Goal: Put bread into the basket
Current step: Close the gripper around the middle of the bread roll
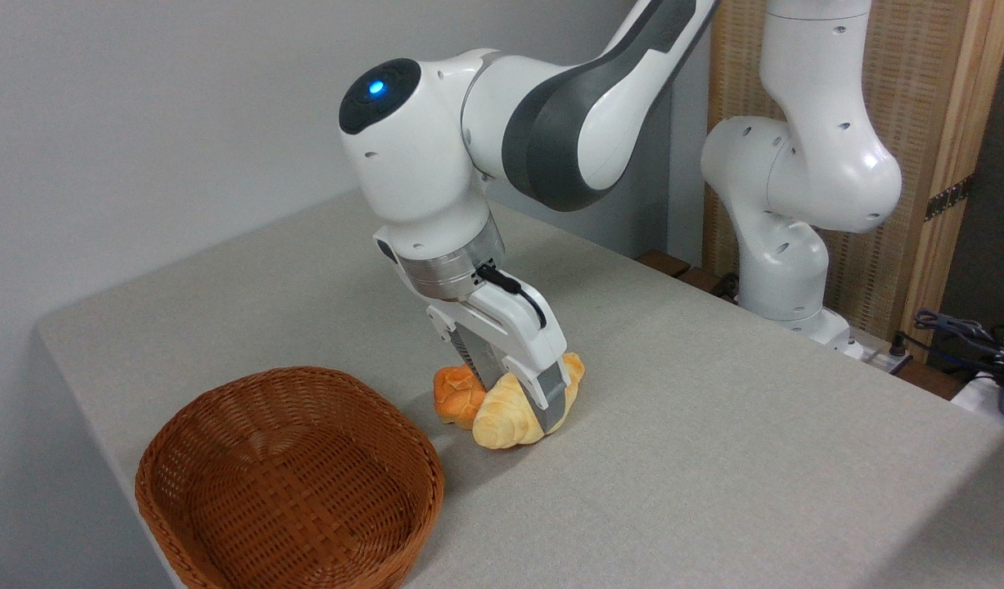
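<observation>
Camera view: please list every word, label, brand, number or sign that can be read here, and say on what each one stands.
No readable text in this view.
Robot arm: dark marks on the upper link at the top edge are cut off and blurred, not readable.
Bread, basket, bun, table: no writing.

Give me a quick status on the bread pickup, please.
Gripper straddling bread on table; grip unconfirmed. Basket empty. Bun touching bread.

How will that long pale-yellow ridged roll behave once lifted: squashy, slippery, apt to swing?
The long pale-yellow ridged roll keeps its shape between the end effector fingers, so probably fairly firm. The ridges should help grip. The fingers straddle it near mid-length, so it likely won't tip much. The small orange-brown bun beside it may get nudged.
</observation>
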Available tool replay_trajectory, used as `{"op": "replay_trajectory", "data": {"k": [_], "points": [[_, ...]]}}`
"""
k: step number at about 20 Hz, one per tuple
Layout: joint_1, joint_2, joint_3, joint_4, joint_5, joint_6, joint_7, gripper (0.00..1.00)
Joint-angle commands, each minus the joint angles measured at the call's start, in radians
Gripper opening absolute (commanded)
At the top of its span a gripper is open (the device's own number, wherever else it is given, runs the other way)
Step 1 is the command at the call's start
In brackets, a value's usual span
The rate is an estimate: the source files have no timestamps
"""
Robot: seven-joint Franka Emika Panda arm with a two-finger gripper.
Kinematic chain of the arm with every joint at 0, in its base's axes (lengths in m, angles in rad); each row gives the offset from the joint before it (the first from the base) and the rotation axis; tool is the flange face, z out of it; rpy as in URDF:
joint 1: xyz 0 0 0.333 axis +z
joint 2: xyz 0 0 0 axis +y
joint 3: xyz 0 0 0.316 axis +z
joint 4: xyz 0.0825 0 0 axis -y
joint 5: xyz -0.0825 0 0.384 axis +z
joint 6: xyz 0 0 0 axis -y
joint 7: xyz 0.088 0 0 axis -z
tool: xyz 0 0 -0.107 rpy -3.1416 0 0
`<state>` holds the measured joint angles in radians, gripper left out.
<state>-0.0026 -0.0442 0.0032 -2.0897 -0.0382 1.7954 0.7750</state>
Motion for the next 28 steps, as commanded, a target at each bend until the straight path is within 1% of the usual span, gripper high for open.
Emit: {"op": "replay_trajectory", "data": {"k": [1, 8, 9, 11, 12, 13, 14, 15, 16, 28], "points": [[0.001, 0.006, -0.002, -0.012, -0.009, -0.016, 0.020, 1.00], [0.001, 0.017, -0.005, -0.010, -0.011, -0.007, 0.029, 1.00], [0.001, 0.018, -0.005, -0.010, -0.011, -0.001, 0.030, 0.97], [0.001, 0.018, -0.005, -0.010, -0.011, -0.001, 0.030, 0.87], [0.001, 0.018, -0.005, -0.010, -0.011, -0.001, 0.036, 0.78], [0.001, 0.018, -0.005, -0.010, -0.012, -0.001, 0.049, 0.60], [0.001, 0.018, -0.005, -0.010, -0.015, -0.001, 0.058, 0.44], [0.001, 0.018, -0.005, -0.009, -0.018, 0.001, 0.070, 0.33], [0.003, 0.018, -0.002, -0.009, -0.020, -0.001, 0.078, 0.30], [0.001, 0.018, 0.000, -0.007, -0.023, 0.001, 0.092, 0.29]]}}
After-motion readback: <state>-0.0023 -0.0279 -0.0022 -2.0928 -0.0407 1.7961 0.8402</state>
